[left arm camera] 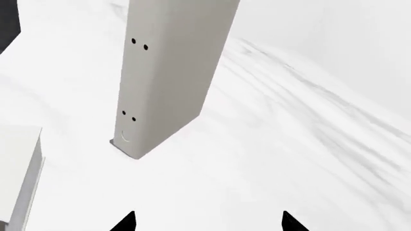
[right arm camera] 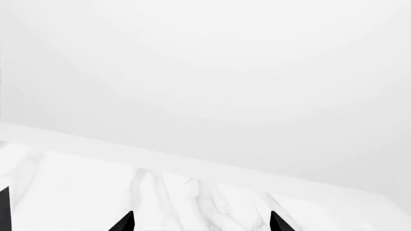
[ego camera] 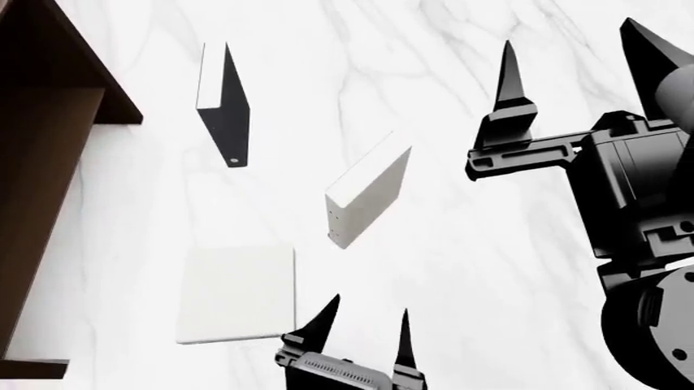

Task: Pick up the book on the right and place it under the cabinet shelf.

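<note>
The book [ego camera: 369, 197], pale grey with white page edges, stands on edge at the middle of the marble table. In the left wrist view the book [left arm camera: 170, 72] rises straight ahead of my left gripper [left arm camera: 209, 221]. That gripper [ego camera: 368, 313] is open and empty, a short way in front of the book and not touching it. My right gripper [ego camera: 567, 36] hangs open and empty to the book's right, and in its own view the right gripper [right arm camera: 201, 219] faces only bare table and white wall. The dark brown cabinet shelf [ego camera: 44, 162] stands at the far left.
A black book [ego camera: 226, 106] stands upright behind and left of the pale one. Another pale book [ego camera: 236, 294] lies flat near the cabinet, and this flat book [left arm camera: 19, 178] shows at the left wrist view's edge. The marble table [ego camera: 488, 260] extends to the right.
</note>
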